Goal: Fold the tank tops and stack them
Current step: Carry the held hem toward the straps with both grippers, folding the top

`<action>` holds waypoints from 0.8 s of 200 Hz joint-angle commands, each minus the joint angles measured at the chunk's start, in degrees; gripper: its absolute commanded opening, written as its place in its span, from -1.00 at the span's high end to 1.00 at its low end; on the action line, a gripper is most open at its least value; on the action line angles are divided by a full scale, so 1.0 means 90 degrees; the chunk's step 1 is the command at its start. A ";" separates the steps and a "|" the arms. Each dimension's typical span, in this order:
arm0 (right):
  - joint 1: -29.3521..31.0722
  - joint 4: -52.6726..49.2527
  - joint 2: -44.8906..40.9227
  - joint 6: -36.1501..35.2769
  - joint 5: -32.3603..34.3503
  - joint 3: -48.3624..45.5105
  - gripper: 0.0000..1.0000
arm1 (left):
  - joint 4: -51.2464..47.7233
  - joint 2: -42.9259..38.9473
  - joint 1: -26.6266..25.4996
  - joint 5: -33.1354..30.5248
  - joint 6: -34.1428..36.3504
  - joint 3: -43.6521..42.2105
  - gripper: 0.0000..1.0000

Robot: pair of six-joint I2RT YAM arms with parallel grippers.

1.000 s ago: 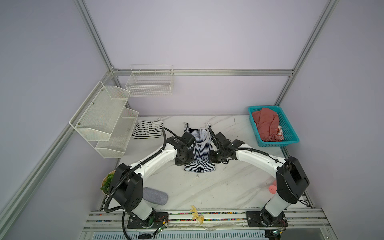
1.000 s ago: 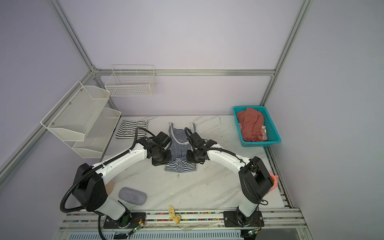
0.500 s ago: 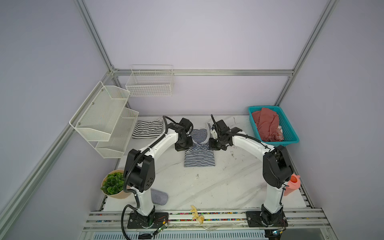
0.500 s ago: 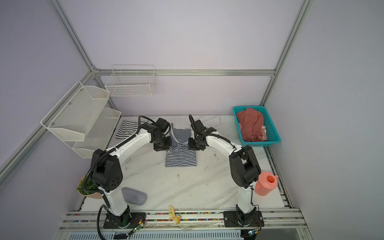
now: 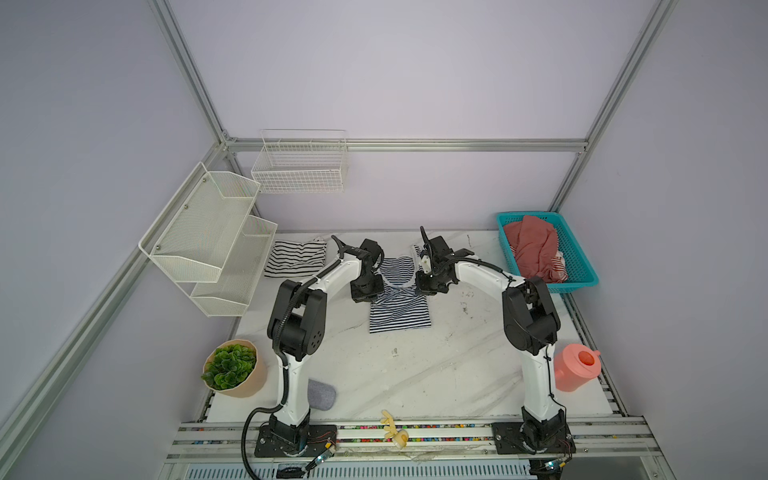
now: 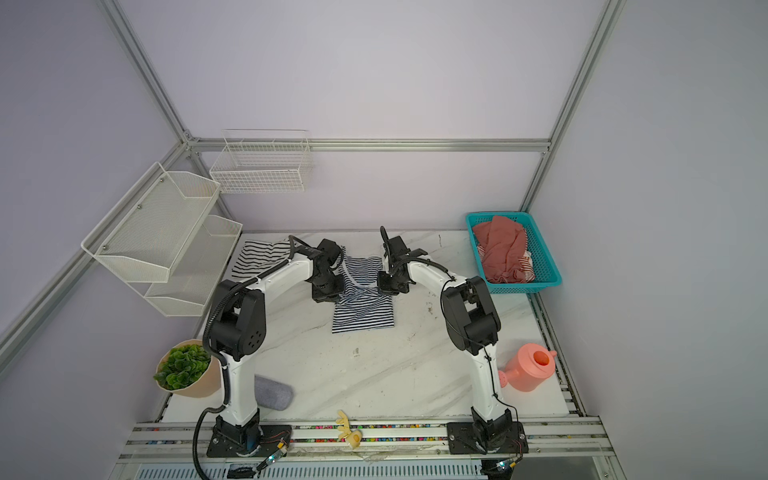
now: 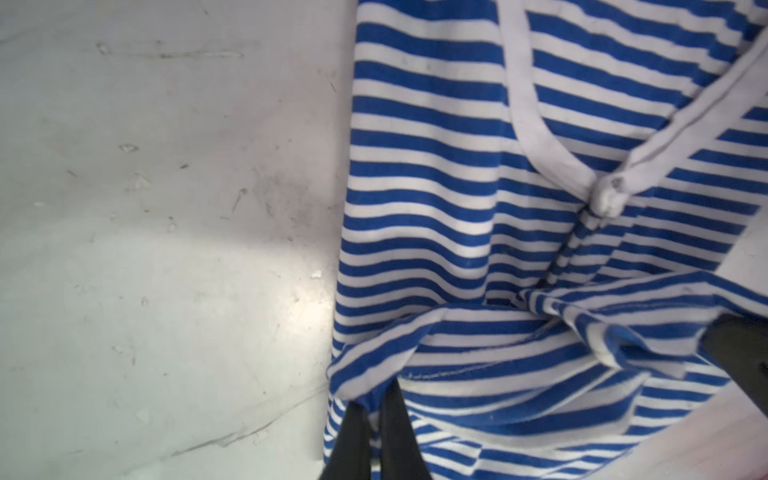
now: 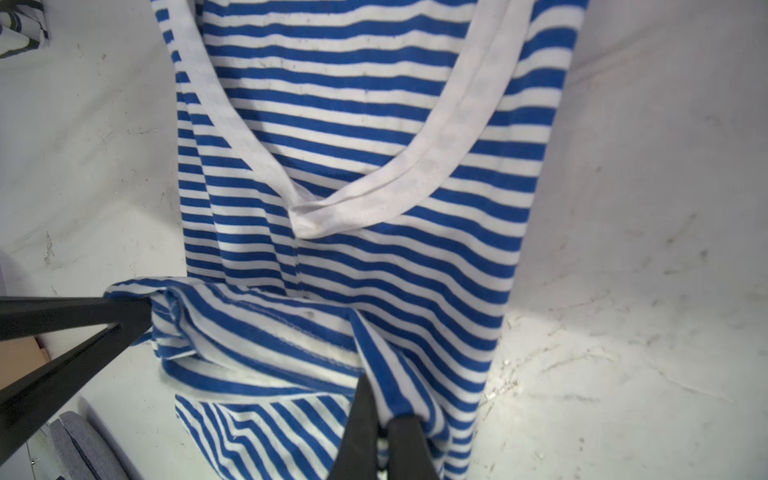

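The navy-and-white striped tank top (image 5: 399, 316) (image 6: 363, 318) lies in the middle of the table, its near part doubled over. My left gripper (image 5: 366, 289) (image 6: 326, 291) (image 7: 376, 419) is shut on one corner of its hem. My right gripper (image 5: 424, 286) (image 6: 386, 286) (image 8: 384, 424) is shut on the other corner. The hem hangs stretched between them above the chest (image 7: 436, 166) (image 8: 353, 104), short of the white-trimmed neckline. The white tank top with black stripes (image 5: 296, 258) (image 6: 259, 257) lies folded at the far left.
A teal basket (image 5: 582, 266) with red cloth (image 5: 534, 245) stands at the far right. A pink watering can (image 5: 575, 368) is near right, a potted plant (image 5: 232, 368) and a grey pad (image 5: 322, 395) near left. White wire shelves (image 5: 208, 232) hang at the left wall.
Both arms have raised their elbows and carried the held hem toward the far side over the top. The top's near folded edge has shifted slightly away.
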 commanded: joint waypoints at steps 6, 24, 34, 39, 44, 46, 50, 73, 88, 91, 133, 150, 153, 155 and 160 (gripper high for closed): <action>-0.0177 -0.0017 0.0207 -0.0157 -0.0116 0.0361 0.92 | 0.0257 0.0087 0.0151 0.0105 -0.0024 0.0865 0.88; -0.0247 0.0031 0.0271 -0.0136 -0.0145 0.0469 1.00 | 0.0264 0.0202 0.0189 0.0118 -0.0015 0.1033 0.87; -0.0285 0.0056 0.0304 -0.0111 -0.0195 0.0502 1.00 | 0.0264 0.0254 0.0208 0.0120 -0.0015 0.1137 0.87; -0.0314 0.0073 0.0320 -0.0104 -0.0219 0.0508 1.00 | 0.0264 0.0271 0.0212 0.0129 -0.0010 0.1187 0.87; -0.0322 0.0086 0.0334 -0.0087 -0.0237 0.0509 1.00 | 0.0262 0.0285 0.0224 0.0145 -0.0010 0.1220 0.87; -0.0327 0.0094 0.0337 -0.0082 -0.0251 0.0515 1.00 | 0.0263 0.0298 0.0235 0.0161 -0.0014 0.1241 0.88; -0.0331 0.0096 0.0337 -0.0079 -0.0262 0.0520 1.00 | 0.0264 0.0303 0.0241 0.0179 -0.0016 0.1276 0.88; -0.0365 0.0165 0.0273 -0.0031 -0.0294 0.0506 1.00 | 0.0283 0.0278 0.0243 0.0267 -0.0019 0.1433 0.98; -0.0377 0.0221 0.0183 0.0007 -0.0289 0.0490 1.00 | 0.0292 0.0231 0.0243 0.0355 0.0002 0.1531 1.00; -0.0383 0.0233 0.0166 0.0018 -0.0285 0.0498 1.00 | 0.0301 0.0221 0.0245 0.0365 0.0006 0.1548 1.00; -0.0472 0.0366 0.0072 0.0103 -0.0369 0.0665 1.00 | 0.0333 0.0261 0.0280 0.0397 0.0034 0.1831 1.00; -0.0521 0.0349 0.0253 0.0122 -0.0486 0.0825 1.00 | 0.0332 0.0431 0.0344 0.0446 0.0034 0.1931 0.94; -0.0531 0.0345 0.0289 0.0120 -0.0502 0.0839 1.00 | 0.0332 0.0457 0.0354 0.0445 0.0034 0.1942 0.93; -0.0538 0.0344 0.0316 0.0126 -0.0515 0.0856 1.00 | 0.0337 0.0490 0.0358 0.0455 0.0029 0.1959 0.92; -0.0559 0.0344 0.0380 0.0123 -0.0536 0.0900 1.00 | 0.0349 0.0557 0.0379 0.0454 0.0025 0.1978 0.88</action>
